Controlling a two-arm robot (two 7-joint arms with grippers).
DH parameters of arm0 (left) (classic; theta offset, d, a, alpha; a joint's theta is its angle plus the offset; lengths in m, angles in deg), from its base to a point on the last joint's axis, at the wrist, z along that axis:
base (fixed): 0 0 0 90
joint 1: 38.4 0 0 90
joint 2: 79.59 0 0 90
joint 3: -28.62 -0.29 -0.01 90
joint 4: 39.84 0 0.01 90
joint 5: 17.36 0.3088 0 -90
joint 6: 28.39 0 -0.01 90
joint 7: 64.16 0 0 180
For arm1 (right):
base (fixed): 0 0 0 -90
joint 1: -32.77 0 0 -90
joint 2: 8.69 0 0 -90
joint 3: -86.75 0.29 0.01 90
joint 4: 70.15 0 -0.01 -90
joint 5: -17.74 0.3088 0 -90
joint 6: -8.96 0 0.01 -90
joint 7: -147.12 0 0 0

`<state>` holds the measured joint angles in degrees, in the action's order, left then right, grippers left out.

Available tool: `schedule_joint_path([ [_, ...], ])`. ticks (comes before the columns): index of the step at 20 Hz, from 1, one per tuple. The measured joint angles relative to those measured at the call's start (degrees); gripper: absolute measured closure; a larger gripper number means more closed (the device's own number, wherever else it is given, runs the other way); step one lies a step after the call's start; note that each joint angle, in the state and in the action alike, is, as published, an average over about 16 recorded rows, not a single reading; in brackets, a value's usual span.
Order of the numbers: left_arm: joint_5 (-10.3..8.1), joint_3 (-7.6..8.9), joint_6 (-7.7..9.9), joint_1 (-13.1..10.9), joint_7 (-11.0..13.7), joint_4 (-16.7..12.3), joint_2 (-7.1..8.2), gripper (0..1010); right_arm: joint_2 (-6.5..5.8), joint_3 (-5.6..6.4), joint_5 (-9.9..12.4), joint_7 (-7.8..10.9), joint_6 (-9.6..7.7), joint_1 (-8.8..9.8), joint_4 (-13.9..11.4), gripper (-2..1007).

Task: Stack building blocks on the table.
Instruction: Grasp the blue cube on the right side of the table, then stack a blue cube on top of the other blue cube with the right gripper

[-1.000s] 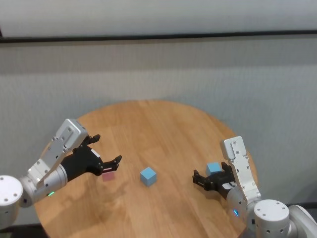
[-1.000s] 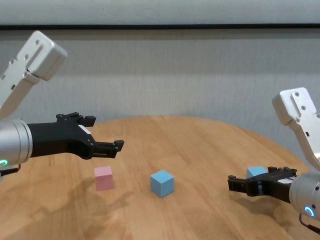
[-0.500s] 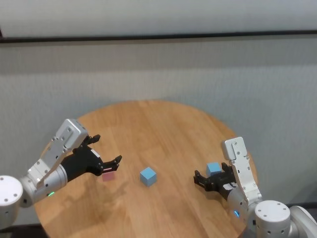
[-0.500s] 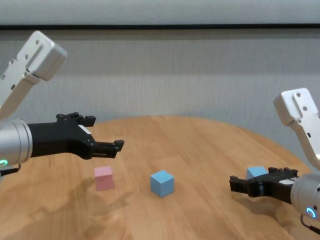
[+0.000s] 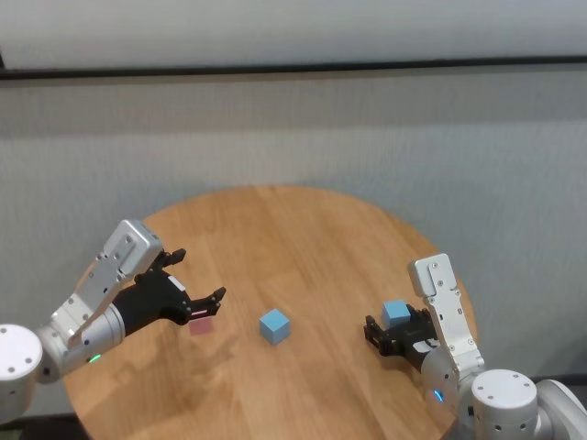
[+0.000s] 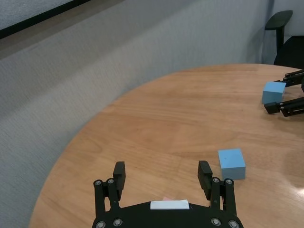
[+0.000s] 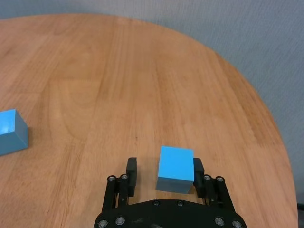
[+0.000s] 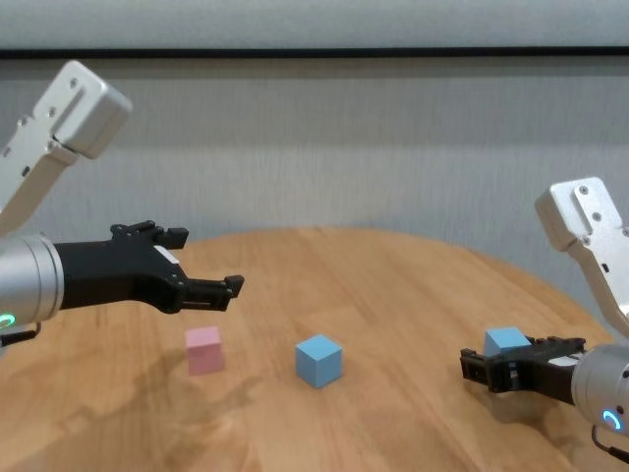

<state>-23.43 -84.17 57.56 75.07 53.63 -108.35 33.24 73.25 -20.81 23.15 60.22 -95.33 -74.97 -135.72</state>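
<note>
Three small cubes sit apart on a round wooden table (image 5: 303,229), none stacked yet. A light blue block (image 7: 175,169) lies near the table's right edge, and it sits directly between the two fingers of the right gripper (image 7: 165,176), which reaches in low and level over the wood. In the right wrist view one finger (image 7: 198,172) appears to touch the block's side while the other finger (image 7: 131,172) stands a little off its opposite side, so the jaws look partly closed around the cube without a firm pinch that can be confirmed; the block appears to rest on the table. A second light blue block (image 5: 274,325) sits near the table's middle, well apart from both arms and toward the robot's left of the right gripper. A pale pink block (image 8: 204,350) lies further left, just below and slightly ahead of the left gripper (image 8: 201,264), which hovers above the table with its fingers spread wide and holds nothing. The cubes have equal sides, so no long axis matters for the grasp. The right arm is clearly the nearer one to the edge block, and the coming move seems to depend on that cube staying centred between its fingers as they close. The middle block looks a likely base for stacking.
</note>
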Motion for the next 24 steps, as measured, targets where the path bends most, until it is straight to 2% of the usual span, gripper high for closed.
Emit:
schedule_joint_path([
  [7, 0.0, 0.0, 0.0, 0.0, 0.0, 0.0, 0.0, 8, 0.35, 0.63, -0.7, 0.5, -0.05, 0.17, -0.1, 484],
  [11, 0.0, 0.0, 0.0, 0.0, 0.0, 0.0, 0.0, 8, 0.35, 0.76, -1.2, 1.42, 0.83, 0.25, -0.5, 568],
  [16, 0.0, 0.0, 0.0, 0.0, 0.0, 0.0, 0.0, 8, 0.08, 0.57, -1.7, 4.19, 3.66, 0.07, -1.7, 627],
  [24, 0.0, 0.0, 0.0, 0.0, 0.0, 0.0, 0.0, 8, -0.27, -0.59, -0.6, 11.06, 9.56, -1.05, -3.4, 635],
])
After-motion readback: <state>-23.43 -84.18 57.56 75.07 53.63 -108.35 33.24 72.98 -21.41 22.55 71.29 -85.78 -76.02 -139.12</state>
